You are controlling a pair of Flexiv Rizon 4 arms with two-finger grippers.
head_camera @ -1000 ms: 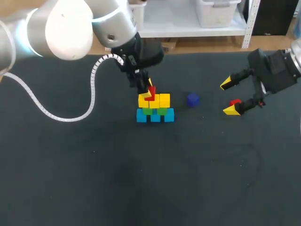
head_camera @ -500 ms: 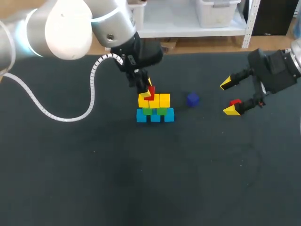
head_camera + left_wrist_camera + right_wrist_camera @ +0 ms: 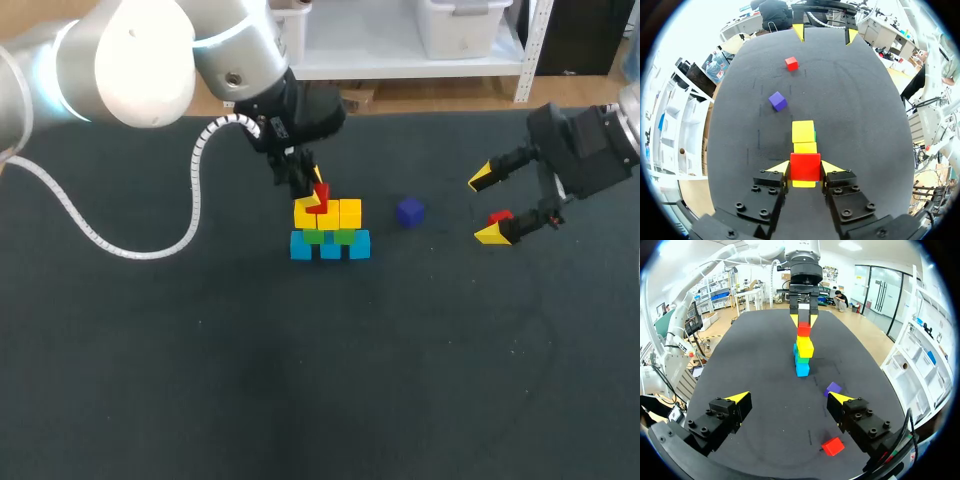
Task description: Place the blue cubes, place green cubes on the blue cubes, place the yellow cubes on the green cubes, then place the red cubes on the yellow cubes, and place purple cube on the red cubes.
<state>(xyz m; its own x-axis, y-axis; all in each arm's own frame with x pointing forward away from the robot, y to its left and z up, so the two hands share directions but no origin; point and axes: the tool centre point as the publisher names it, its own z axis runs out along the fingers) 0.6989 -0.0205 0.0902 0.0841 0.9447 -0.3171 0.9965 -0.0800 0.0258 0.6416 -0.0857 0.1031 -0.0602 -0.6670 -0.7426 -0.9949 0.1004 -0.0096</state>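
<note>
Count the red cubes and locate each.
2. One red cube in the left gripper, above the yellow cubes; the other red cube on the table by the right gripper.

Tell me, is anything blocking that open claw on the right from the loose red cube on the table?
Nothing visible does. The red cube lies on the bare table right under the open right gripper, close to one finger. The purple cube sits farther out, toward the stack, not between them.

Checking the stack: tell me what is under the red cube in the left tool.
Under it: yellow cubes, then green cubes, then blue cubes. The red cube covers the contact.
</note>
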